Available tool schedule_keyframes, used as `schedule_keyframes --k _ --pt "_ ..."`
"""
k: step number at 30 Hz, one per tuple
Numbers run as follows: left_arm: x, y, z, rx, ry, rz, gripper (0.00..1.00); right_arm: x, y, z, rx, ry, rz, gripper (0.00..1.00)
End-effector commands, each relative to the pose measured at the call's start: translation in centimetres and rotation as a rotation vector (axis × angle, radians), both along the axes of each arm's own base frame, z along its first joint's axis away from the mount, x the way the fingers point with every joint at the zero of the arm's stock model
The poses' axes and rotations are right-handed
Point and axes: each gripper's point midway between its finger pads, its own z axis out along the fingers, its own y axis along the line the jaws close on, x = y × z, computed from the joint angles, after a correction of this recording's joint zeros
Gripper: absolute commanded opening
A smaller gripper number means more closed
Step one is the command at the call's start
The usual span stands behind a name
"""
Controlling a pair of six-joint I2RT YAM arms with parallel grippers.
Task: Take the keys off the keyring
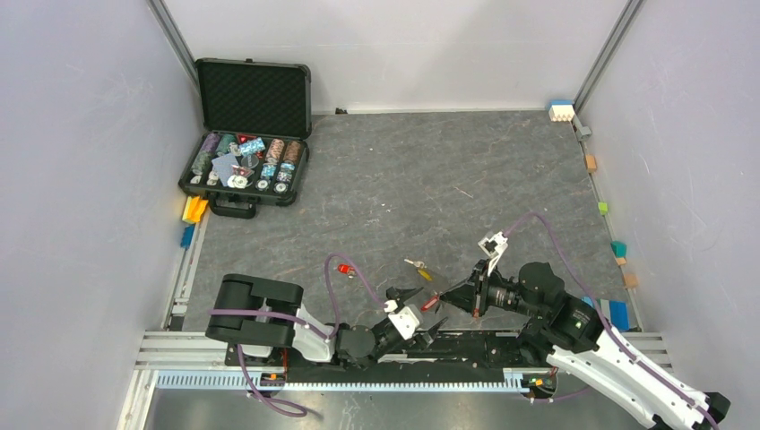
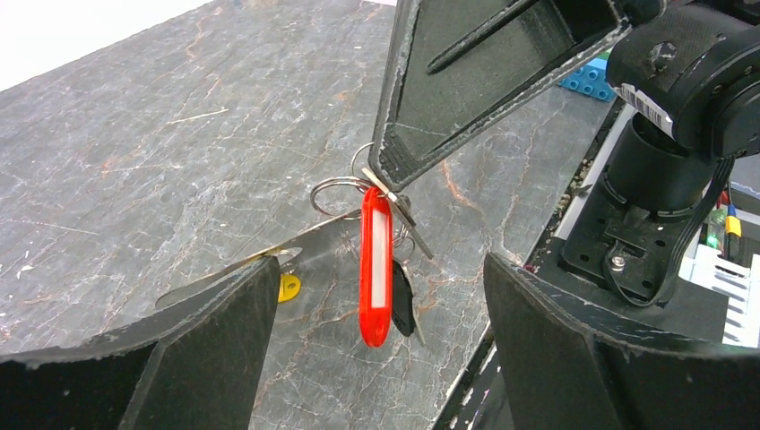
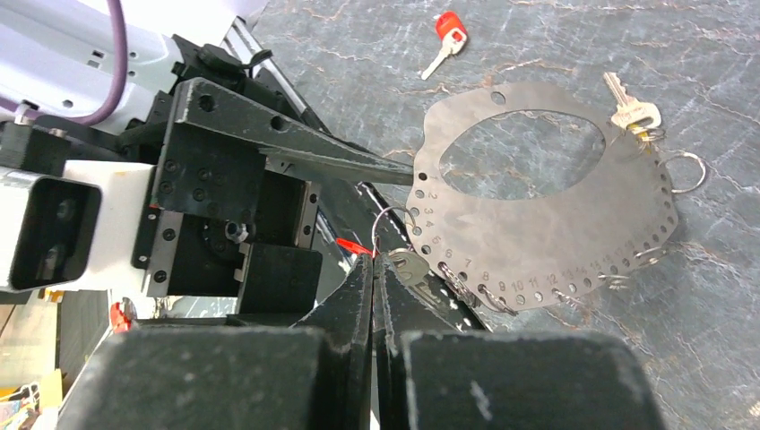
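Right gripper (image 3: 372, 269) is clamping shut on the keyring (image 3: 538, 233) by a silver ring at its rim, holding the flat holed plate tilted over the worktop (image 2: 134, 161). Red tag (image 2: 376, 305) and black key (image 2: 403, 305) are hanging under the pinch. Left gripper (image 1: 419, 312) is sitting wide open around them. Red key (image 3: 445, 31) is lying apart.

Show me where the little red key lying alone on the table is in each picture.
Top external: red key sits low, just left of centre.
Left wrist: not in it.
Right wrist: red key at the top edge, middle.
Shared landmark: the yellow key.
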Motion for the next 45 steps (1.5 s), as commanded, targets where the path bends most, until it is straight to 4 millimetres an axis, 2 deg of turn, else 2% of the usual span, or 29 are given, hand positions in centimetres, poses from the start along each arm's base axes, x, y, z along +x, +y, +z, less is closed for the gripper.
schedule_keyframes --k 1,11,19,28,39,45 --pt "0.4 -0.2 2.2 -0.069 -0.016 0.039 0.91 -0.6 0.8 2.6 0.093 -0.06 0.057 0.0" --pt "0.8 -0.1 3.9 -0.094 -0.036 0.07 0.92 -0.8 1.0 3.8 0.113 -0.087 0.079 0.0" --pt "1.2 -0.1 5.2 -0.114 -0.045 0.105 0.84 -0.4 1.0 2.3 0.056 -0.056 0.064 0.0" --pt "2.0 0.2 4.6 -0.094 -0.042 0.164 0.62 -0.5 1.1 2.9 0.074 -0.065 0.075 0.0" --pt "1.9 0.7 3.9 -0.107 -0.004 0.165 0.47 -0.4 1.1 3.5 0.089 -0.082 0.067 0.0" --pt "2.0 1.0 3.5 -0.112 0.014 0.166 0.32 -0.2 1.0 3.7 0.095 -0.094 0.056 0.0"
